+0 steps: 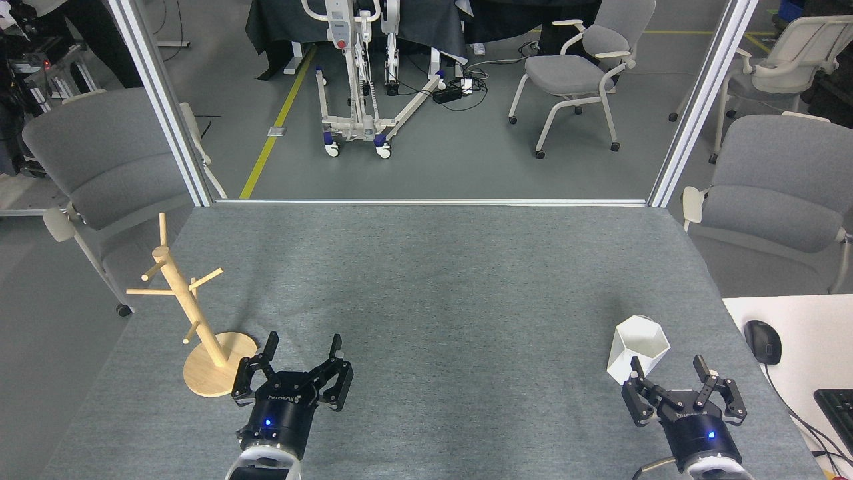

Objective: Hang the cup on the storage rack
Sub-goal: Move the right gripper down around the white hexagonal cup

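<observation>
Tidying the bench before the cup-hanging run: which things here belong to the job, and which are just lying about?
For the job: white faceted cup; light wooden peg rack.

Lying about: black computer mouse; black keyboard.
</observation>
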